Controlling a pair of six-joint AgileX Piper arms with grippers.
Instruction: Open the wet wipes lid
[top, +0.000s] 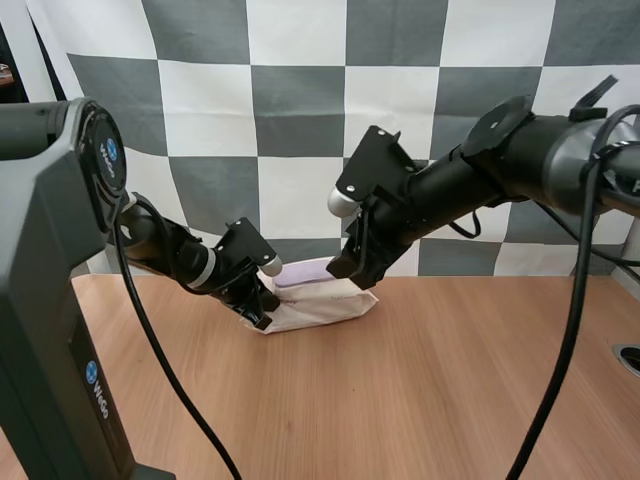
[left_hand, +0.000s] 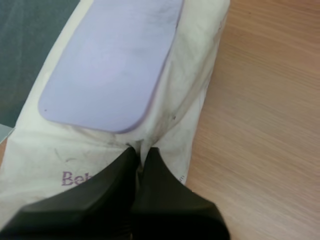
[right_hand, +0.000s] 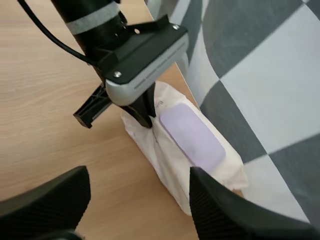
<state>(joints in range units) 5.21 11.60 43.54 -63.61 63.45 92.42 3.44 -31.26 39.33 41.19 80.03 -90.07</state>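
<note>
The pack of wet wipes (top: 322, 303) lies on the table (top: 450, 380) by the backdrop. Its lilac lid (left_hand: 112, 60) runs lengthwise away from the left gripper (left_hand: 142, 152), whose fingers pinch the wrapper just short of the lid's near end. The right gripper (top: 355, 275) hovers above the opposite end, fingers spread.

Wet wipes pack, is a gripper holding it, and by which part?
The left gripper pinches the wet wipes pack by its wrapper, just past the lid; the right gripper holds nothing.
</note>
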